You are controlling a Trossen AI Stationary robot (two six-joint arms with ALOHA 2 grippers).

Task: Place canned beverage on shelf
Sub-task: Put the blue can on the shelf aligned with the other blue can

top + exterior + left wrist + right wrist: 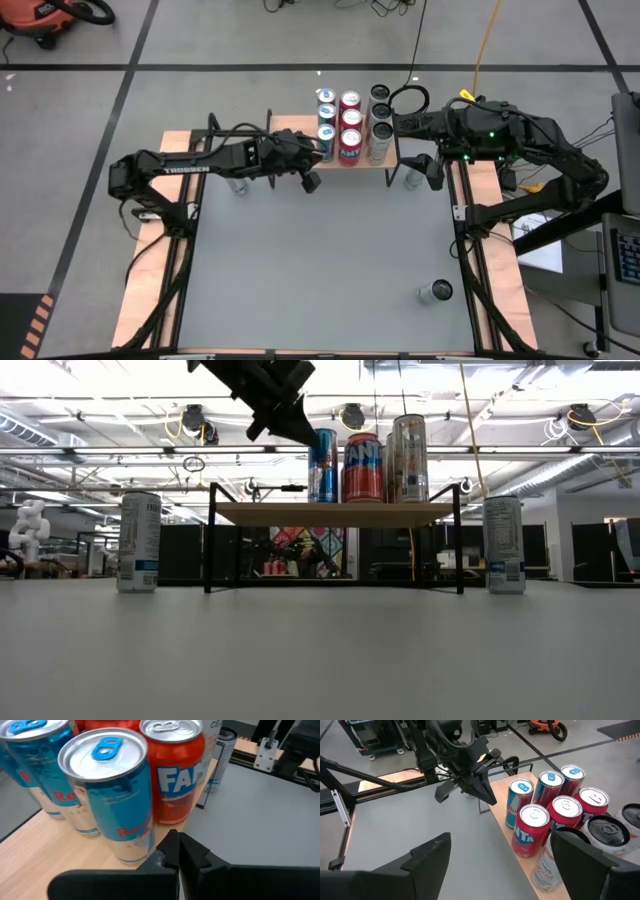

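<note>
The shelf [287,123] stands at the table's far middle on thin black legs [209,540]. Its wooden top [340,513] carries a row of blue cans [327,118], a row of red cans [350,122] and a row of silver cans [380,122], all upright on their bases. My left gripper [315,166] hovers shut at the shelf's near left corner, just beside the nearest blue can [110,795], and it is empty. My right gripper [505,860] is open and empty above the shelf's right end, looking down on the cans [535,827].
One tall can [138,543] stands on the table left of the shelf and another [504,545] to its right. A third can [435,292] stands near the table's front right. Pale side boards with black rails [150,290] [500,280] edge the grey table.
</note>
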